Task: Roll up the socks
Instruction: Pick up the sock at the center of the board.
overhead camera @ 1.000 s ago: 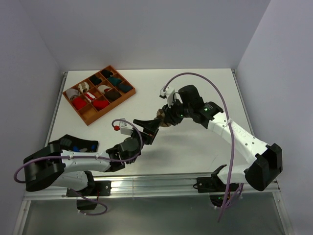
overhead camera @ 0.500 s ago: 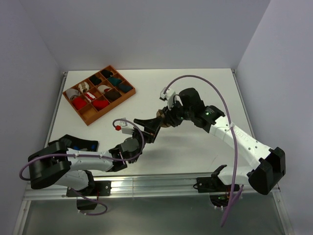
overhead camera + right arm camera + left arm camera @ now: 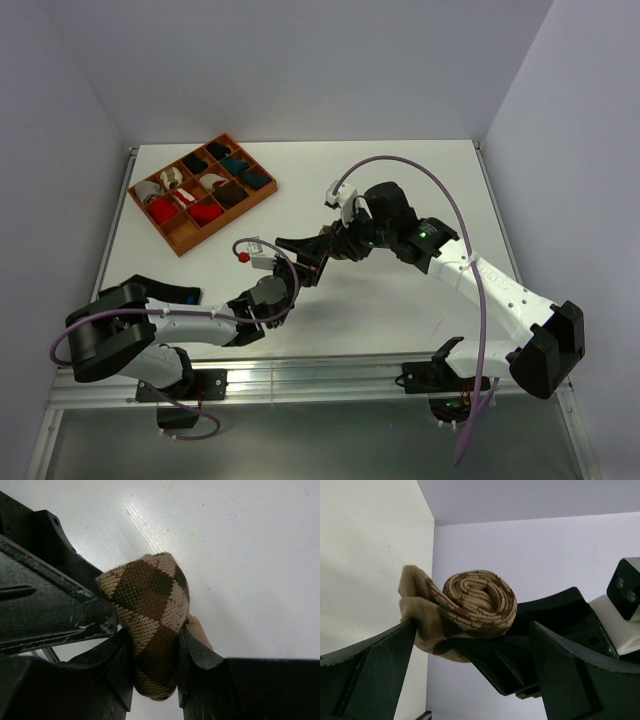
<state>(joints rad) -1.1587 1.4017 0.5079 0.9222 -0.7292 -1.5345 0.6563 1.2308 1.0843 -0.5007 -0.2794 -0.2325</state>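
OK, top view: my right jaws are clamped on the argyle sock over the middle of the counter. My left jaws are spread wide, straddling it. An orange tray of sock rolls sits far left.

Left wrist: the sock is a tight spiral roll with a loose flap on its left. One left finger looks to touch the flap, the other is apart.

Right wrist: both right fingers pinch the roll's lower end, counter behind it.
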